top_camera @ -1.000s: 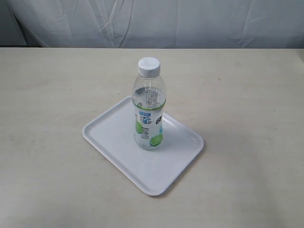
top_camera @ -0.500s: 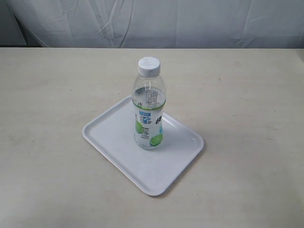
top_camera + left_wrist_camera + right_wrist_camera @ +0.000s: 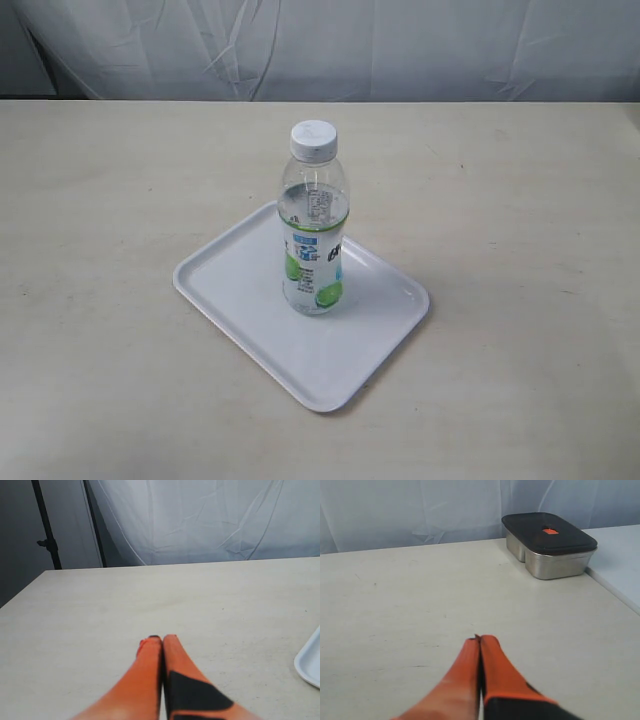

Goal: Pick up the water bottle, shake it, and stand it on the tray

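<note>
Nothing moved: clear water bottle [image 3: 314, 235] upright on smooth white tray [image 3: 228, 282]; left tool [image 3: 162, 639], right tool [image 3: 481, 639] clenched.

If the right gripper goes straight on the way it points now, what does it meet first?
Probably nothing soon: the right gripper, shut, points low over the table toward the white curtain. The lidded metal box sits to one side of that line, though depth is unclear.
</note>
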